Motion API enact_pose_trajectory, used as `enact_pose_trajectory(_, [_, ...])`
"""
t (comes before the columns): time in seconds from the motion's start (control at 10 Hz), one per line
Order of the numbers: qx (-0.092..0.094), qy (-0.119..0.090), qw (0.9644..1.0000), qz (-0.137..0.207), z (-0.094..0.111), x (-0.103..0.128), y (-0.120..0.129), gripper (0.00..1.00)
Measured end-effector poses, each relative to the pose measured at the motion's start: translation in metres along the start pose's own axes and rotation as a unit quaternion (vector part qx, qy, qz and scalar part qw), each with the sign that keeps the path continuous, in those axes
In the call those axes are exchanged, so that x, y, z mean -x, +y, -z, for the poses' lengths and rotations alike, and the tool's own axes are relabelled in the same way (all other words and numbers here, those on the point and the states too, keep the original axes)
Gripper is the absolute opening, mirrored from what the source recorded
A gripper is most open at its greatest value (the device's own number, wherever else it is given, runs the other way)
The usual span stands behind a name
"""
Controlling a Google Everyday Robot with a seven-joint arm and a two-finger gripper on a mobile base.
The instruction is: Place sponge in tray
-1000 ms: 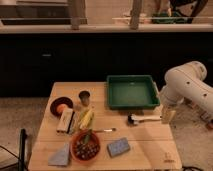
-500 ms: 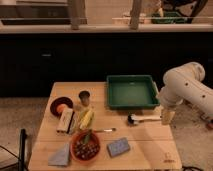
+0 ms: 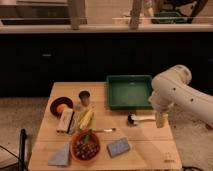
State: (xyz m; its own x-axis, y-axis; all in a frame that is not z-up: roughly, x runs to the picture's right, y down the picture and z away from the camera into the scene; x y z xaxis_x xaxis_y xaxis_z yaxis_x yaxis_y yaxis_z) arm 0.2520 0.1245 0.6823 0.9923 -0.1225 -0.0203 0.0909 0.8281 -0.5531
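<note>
The gripper [image 3: 161, 120] has been shifted left, below-right of the tray [image 3: 129, 92], its state untellable, presumably toward the lower-centre sponge [image 3: 118, 147].

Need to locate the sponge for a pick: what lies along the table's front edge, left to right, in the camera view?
Grey-blue triangular piece → orange bowl → sponge. The end effector hangs farther right and farther back, just right of the brush, near the tray's front right corner.

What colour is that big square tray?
Tray: dark green, camera view. End effector hangs off its near right corner.
</note>
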Motion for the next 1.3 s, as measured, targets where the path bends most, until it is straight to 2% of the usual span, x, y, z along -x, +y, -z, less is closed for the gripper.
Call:
enact_pose_trajectory(0.3, [0.002,0.01,0.9991,0.041,0.0,0.03,0.001,0.8])
enact_pose_trajectory(0.6, [0.007,0.016,0.998,0.061,-0.003,0.034,0.005,0.8])
enact_pose_trajectory(0.8, [0.008,0.017,0.9965,0.081,-0.003,0.049,0.005,0.8])
enact_pose_trajectory(1.3, [0.013,0.019,0.9925,0.12,-0.007,0.068,0.013,0.8])
